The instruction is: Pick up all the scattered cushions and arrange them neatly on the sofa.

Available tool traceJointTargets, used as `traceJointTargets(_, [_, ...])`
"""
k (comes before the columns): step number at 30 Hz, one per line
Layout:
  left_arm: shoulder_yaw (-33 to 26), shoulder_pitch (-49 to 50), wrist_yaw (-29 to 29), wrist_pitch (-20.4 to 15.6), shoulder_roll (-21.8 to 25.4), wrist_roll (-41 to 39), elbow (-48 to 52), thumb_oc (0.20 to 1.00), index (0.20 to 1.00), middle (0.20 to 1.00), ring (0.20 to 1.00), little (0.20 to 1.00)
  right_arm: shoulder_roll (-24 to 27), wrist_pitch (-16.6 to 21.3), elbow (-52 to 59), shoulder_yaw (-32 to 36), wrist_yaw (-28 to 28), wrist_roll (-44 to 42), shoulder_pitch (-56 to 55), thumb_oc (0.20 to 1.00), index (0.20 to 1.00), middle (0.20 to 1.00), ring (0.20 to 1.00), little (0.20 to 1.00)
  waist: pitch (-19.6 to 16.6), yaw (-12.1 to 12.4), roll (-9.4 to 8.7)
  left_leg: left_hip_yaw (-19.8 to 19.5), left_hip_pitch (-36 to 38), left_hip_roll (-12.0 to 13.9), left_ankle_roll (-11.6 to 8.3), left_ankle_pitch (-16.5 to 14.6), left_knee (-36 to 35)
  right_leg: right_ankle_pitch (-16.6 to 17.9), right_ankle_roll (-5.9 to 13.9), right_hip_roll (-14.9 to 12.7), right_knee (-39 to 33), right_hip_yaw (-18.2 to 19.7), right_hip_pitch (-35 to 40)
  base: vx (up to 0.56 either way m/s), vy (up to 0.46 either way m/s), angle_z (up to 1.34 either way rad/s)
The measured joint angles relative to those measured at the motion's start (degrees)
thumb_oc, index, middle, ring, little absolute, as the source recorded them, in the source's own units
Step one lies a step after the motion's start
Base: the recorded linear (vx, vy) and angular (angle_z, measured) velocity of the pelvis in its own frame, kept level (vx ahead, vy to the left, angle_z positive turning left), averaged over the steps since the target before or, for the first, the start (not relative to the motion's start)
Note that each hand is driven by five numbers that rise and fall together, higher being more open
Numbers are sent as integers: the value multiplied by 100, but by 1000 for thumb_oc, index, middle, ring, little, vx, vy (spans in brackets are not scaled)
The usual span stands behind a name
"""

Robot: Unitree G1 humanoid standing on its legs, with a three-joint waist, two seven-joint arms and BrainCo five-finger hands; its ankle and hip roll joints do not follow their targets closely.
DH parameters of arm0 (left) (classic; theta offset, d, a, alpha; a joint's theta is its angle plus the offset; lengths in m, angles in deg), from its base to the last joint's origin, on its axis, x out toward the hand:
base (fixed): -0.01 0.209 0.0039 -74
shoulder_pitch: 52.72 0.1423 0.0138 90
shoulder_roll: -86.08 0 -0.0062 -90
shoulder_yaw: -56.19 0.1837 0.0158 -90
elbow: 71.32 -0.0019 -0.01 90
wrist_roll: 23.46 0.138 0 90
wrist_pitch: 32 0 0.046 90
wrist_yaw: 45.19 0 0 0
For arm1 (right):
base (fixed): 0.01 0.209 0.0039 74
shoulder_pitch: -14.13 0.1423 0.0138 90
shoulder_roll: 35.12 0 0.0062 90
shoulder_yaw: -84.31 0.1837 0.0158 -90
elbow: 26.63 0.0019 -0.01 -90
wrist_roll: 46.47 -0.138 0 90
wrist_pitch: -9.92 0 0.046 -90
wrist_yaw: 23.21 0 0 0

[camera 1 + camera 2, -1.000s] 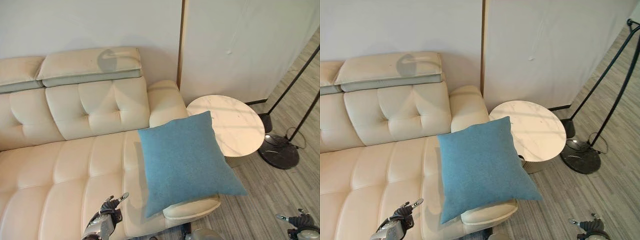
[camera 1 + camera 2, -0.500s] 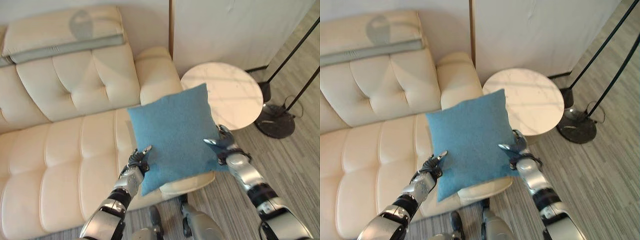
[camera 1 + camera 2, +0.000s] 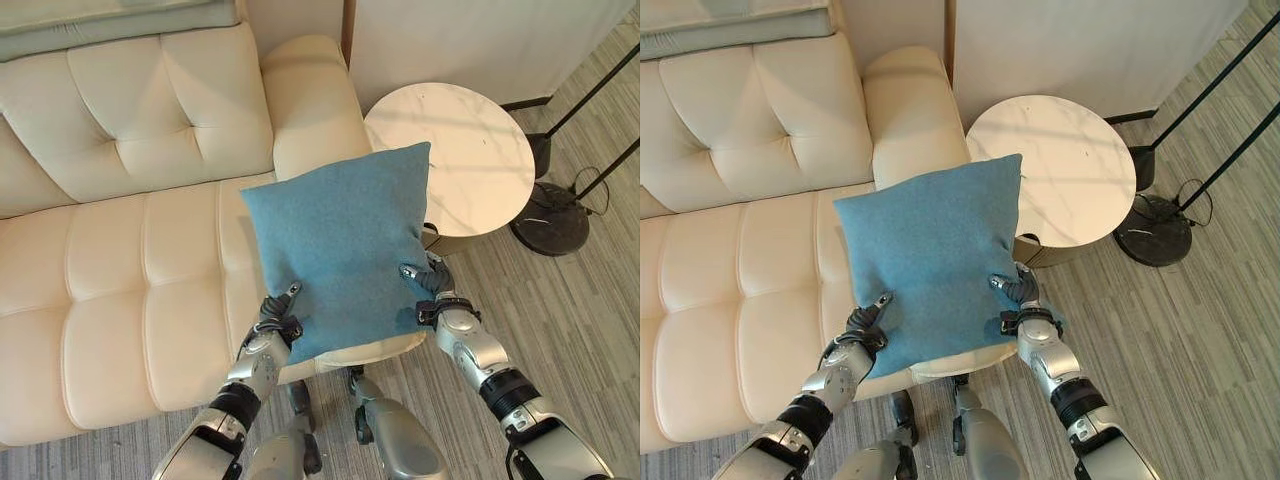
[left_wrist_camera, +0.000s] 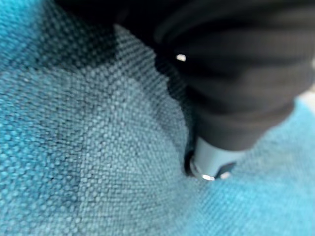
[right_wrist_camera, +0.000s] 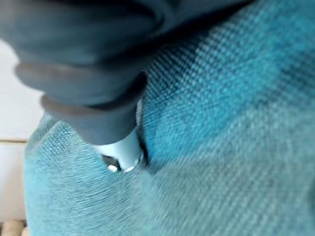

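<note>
I see the blue cushion [image 3: 340,245] on the sofa [image 3: 110,270], draped over its armrest end beside the round side table [image 3: 455,160], one corner pointing toward the table. It sits squarely between my two hands, neither one nearer. My left hand [image 3: 277,318] is closing on the lower edge on the seat side; my right hand [image 3: 428,282] is closing on the edge on the table side (both wrist views show a thumb pressed into the weave). Half a second ago both hands were just reaching the cushion's edges; now they are closing on it, and the cushion looks bunched. Next I judge a lift toward the backrest.
</note>
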Motion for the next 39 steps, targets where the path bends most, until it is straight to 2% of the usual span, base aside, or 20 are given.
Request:
traceJointTargets(6, [21, 915, 83, 77, 158, 2, 1100, 200, 200, 200, 200, 200, 1, 14, 674, 225, 174, -374, -789, 200, 200, 200, 200, 200, 18, 209, -28, -90, 220, -21, 7, -4, -2, -31, 38, -30, 1, -28, 257, -53, 132, 7])
traceJointTargets(11, [2, 1325, 184, 197, 297, 25, 1628, 200, 200, 200, 200, 200, 97, -37, 1325, 272, 262, -441, -1465, 200, 200, 200, 200, 200, 19, 241, -32, -90, 306, -114, 21, -10, -1, -1, 94, -121, 1, -35, 351, -162, 132, 4])
traceJointTargets(13, [-2, 1552, 204, 238, 423, 64, 1927, 200, 200, 200, 200, 200, 94, -44, 1483, 286, 295, -429, -1634, 200, 200, 200, 200, 200, 20, 229, -48, -44, 250, -164, 89, 7, 13, -21, 359, -187, 1, 19, 283, -238, 43, -11])
traceJointTargets(15, [-4, 1566, 225, 254, 415, 141, 1941, 200, 200, 200, 200, 200, 107, -57, 1488, 307, 308, -395, -1689, 200, 200, 200, 200, 200, 42, 179, 27, -81, 171, -76, 268, 116, 29, -177, 622, -175, 138, 18, 229, -118, -18, 16])
traceJointTargets(16, [-1, 1581, 247, 260, 415, 254, 1994, 200, 200, 200, 200, 200, 105, -117, 1490, 329, 309, -347, -1715, 200, 200, 200, 200, 200, 71, 183, 127, -142, 127, 100, 284, 175, 16, -570, 572, -85, 826, 8, 30, -104, -76, 33])
traceJointTargets(17, [-2, 1596, 247, 296, 429, 255, 2005, 200, 200, 200, 200, 200, 97, -171, 1514, 382, 320, -302, -1768, 200, 200, 200, 200, 200, 53, 213, 161, -265, 86, 209, 236, 228, 22, -778, 568, -115, 1106, 49, 142, -113, -107, 32])
traceJointTargets(19, [9, 1628, 246, 367, 458, 257, 2005, 200, 200, 200, 200, 200, 73, -171, 1549, 423, 347, -221, -1884, 200, 200, 200, 200, 200, 7, 281, 92, -480, 88, 257, 153, 292, 12, -1033, 585, -282, 977, 256, 656, -83, -140, 48])
traceJointTargets(21, [-2, 1675, 245, 421, 499, 259, 2007, 200, 200, 200, 200, 200, 49, -174, 1558, 405, 356, -197, -1908, 200, 200, 200, 200, 200, -37, 383, 21, -562, 88, 242, 90, 356, 10, -1033, 563, -310, 577, 325, 942, -117, -147, 32])
traceJointTargets(23, [-54, 1802, 247, 428, 496, 259, 2007, 200, 200, 200, 200, 200, 26, -186, 1569, 370, 362, -107, -1867, 200, 200, 200, 200, 200, -79, 488, 39, -618, 85, 320, -1, 409, 6, -889, 362, -215, 242, 305, 1116, -194, -200, 10])
traceJointTargets(26, [-248, 2110, 253, 449, 431, 257, 2108, 200, 200, 200, 200, 200, 60, -191, 1582, 255, 371, -82, -1874, 200, 200, 200, 200, 200, -246, 588, 31, -744, -65, 472, -195, 533, 49, -745, 226, 29, 0, 265, 1170, -379, -410, 19])
traceJointTargets(29, [-240, 2338, 253, 490, 434, 257, 2191, 200, 200, 200, 200, 200, 135, -206, 1623, 230, 420, -82, -2051, 200, 200, 200, 200, 200, -285, 688, 25, -1148, -233, 635, -430, 662, 150, -804, 195, 246, 6, -54, 1241, -272, -226, 50])
traceJointTargets(31, [-231, 2371, 253, 531, 422, 256, 2183, 200, 200, 200, 200, 200, 124, -213, 1636, 231, 426, -84, -2147, 200, 200, 200, 200, 200, -307, 672, 39, -1330, -308, 676, -485, 730, 135, -853, 125, 301, 9, -261, 1271, -190, -120, 75])
traceJointTargets(32, [-222, 2382, 252, 565, 377, 258, 2184, 200, 200, 200, 200, 200, 161, -232, 1668, 274, 425, -82, -2260, 200, 200, 200, 200, 200, -296, 550, 110, -1306, -424, 720, -577, 758, 80, -895, 57, 332, 25, -622, 1327, -115, -71, 110])
traceJointTargets(33, [-222, 2385, 252, 577, 354, 259, 2182, 200, 200, 200, 200, 200, 182, -239, 1672, 282, 424, -82, -2296, 200, 200, 200, 200, 200, -285, 541, 157, -1189, -471, 787, -486, 671, 42, -918, 10, 353, 54, -740, 1337, -196, -130, 140])
traceJointTargets(34, [-213, 2376, 251, 616, 362, 260, 2175, 200, 200, 200, 200, 200, 174, -252, 1690, 313, 416, -83, -2397, 200, 200, 200, 200, 200, -299, 530, 47, -484, -456, 873, -530, 294, 65, -1006, -193, 186, 48, -957, 1327, -125, -75, 106])
traceJointTargets(35, [-205, 2358, 244, 625, 409, 266, 2160, 200, 200, 200, 200, 200, 194, -259, 1702, 311, 418, -82, -2447, 200, 200, 200, 200, 200, -267, 540, -88, -203, -525, 797, -442, 121, 299, -888, -391, 3, 19, -1129, 1329, -163, -64, 98])
traceJointTargets(36, [-195, 2381, 246, 664, 400, 265, 2145, 200, 200, 200, 200, 200, 226, -272, 1761, 311, 418, -83, -2467, 200, 200, 200, 200, 200, -264, 565, -113, -70, -577, 663, -334, 34, 822, -910, -294, -195, 14, -1281, 1354, -81, -5, 68])
traceJointTargets(37, [-193, 2388, 246, 682, 386, 265, 2145, 200, 200, 200, 200, 200, 235, -275, 1786, 318, 418, -83, -2498, 200, 200, 200, 200, 200, -266, 524, -110, -37, -614, 635, -284, -46, 1186, -872, -325, -285, -20, -1420, 1387, -37, 33, 79])
traceJointTargets(38, [-180, 2390, 246, 689, 347, 268, 2150, 200, 200, 200, 200, 200, 245, -280, 1854, 322, 412, -83, -2602, 200, 200, 200, 200, 200, -280, 447, -102, 5, -599, 547, -301, -154, 1562, -946, -201, -402, -21, -1578, 1423, 23, 53, 84])
traceJointTargets(39, [-176, 2395, 245, 688, 321, 293, 2155, 200, 200, 200, 200, 200, 260, -280, 1896, 327, 413, -84, -2689, 200, 200, 200, 200, 200, -341, 397, -3, 81, -467, 520, -266, -188, 1595, -972, -113, -424, 33, -1678, 1393, 22, 53, 94])
